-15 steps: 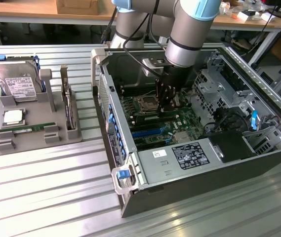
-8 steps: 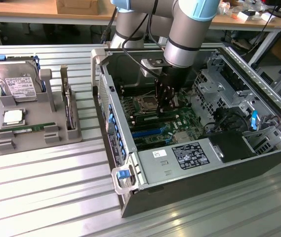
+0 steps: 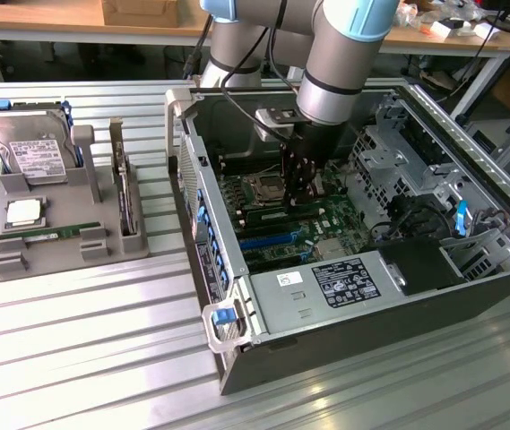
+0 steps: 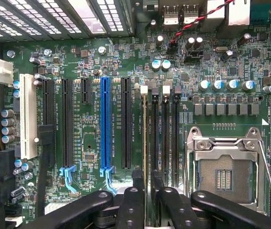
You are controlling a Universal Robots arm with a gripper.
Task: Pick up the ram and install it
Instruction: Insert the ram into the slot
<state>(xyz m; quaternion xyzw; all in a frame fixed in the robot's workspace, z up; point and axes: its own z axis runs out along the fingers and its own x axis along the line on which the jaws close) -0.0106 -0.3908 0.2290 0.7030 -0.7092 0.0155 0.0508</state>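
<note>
Ribbed metal tabletop (image 3: 75, 340) is seen around an open grey computer case (image 3: 344, 309). Within it, the black gripper (image 3: 301, 193) (image 4: 147, 175) is lowered over the green motherboard (image 4: 87, 62). 1 long green ram (image 4: 145, 129) is seen edge-on in a slot directly beneath the gripper; whether it is clasped cannot be told. 1 matching stick (image 3: 44, 236) lies well apart from the gripper on a grey tray (image 3: 8, 264).

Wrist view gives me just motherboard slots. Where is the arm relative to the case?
Observer: The gripper is down inside the open computer case, beside the processor socket.
Operator: Any ram outside the case?
Observer: Yes, one ram stick lies flat in the grey tray at the exterior view's left.
Operator: What else is in that tray?
Observer: A hard drive and a processor chip.
</note>
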